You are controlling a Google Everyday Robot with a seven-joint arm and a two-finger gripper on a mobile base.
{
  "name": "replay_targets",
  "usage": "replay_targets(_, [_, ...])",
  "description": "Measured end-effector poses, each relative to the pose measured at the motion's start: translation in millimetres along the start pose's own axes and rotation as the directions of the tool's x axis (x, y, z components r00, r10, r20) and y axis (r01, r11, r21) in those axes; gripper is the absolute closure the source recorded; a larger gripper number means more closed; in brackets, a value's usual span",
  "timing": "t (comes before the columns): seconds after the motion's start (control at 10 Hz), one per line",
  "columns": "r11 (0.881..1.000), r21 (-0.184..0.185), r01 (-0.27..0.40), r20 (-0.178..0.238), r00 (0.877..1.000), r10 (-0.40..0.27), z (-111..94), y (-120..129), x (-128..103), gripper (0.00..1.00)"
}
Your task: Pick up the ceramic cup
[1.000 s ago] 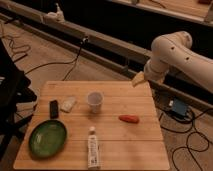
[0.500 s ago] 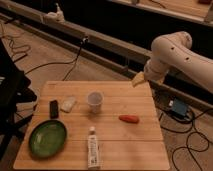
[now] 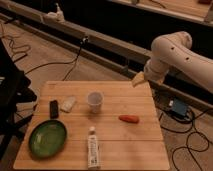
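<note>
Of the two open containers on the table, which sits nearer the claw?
The ceramic cup, upright in the middle. The green bowl lies at the near-left corner, far from the claw, which hovers by the far-right corner of the table.

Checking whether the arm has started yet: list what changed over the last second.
Nothing visibly changed. The gripper is by the far right corner of the table, as before, well apart from the ceramic cup, which stands upright in the same spot.

The ceramic cup (image 3: pixel 95 100) stands upright on the counter (image 3: pixel 125 146). The hand (image 3: pixel 138 79) hangs near its far right corner.
</note>
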Motion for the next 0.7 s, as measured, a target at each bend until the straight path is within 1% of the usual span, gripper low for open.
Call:
replay_targets(0.2, [1.000,0.005,-0.011,0.007,1.000,0.011,-3,-1,-4,0.20])
replay_targets(0.3, [0.999,0.006,-0.042,0.013,0.999,0.042,-4,-3,-10,0.20])
replay_targets(0.4, [0.996,-0.014,-0.086,0.008,0.996,0.087,1,5,-21,0.20])
replay_targets(0.5, [0.992,-0.048,-0.117,0.000,0.993,0.117,7,17,-30,0.20])
replay_targets(0.7, [0.982,-0.118,-0.147,-0.043,0.989,0.143,27,53,-43,0.20])
